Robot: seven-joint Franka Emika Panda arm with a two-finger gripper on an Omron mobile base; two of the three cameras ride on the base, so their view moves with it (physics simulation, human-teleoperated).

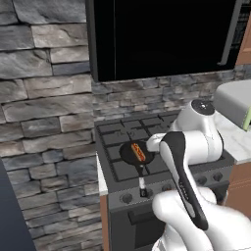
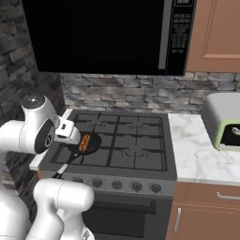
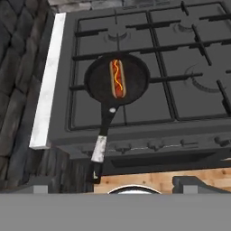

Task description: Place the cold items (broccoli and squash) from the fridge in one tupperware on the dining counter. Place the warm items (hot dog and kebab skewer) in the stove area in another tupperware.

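Observation:
A hot dog (image 3: 117,78) with a yellow mustard squiggle lies in a black frying pan (image 3: 97,81) on the front left burner of the steel stove (image 3: 180,67). The pan's handle points toward the stove's front edge. My gripper (image 3: 115,186) hangs open above and in front of the pan, its fingertips (image 3: 40,185) wide apart with nothing between them. From the base cameras the hot dog (image 1: 138,152) (image 2: 85,142) sits just beside my white hand. The kebab skewer, broccoli, squash, fridge and both tupperwares are out of view.
A black microwave (image 2: 103,33) hangs over the stove. A grey-green appliance (image 2: 222,124) stands on the marble counter (image 2: 197,159) to the right. A rough stone wall (image 1: 44,98) rises on the left, past a narrow white counter strip (image 3: 47,81).

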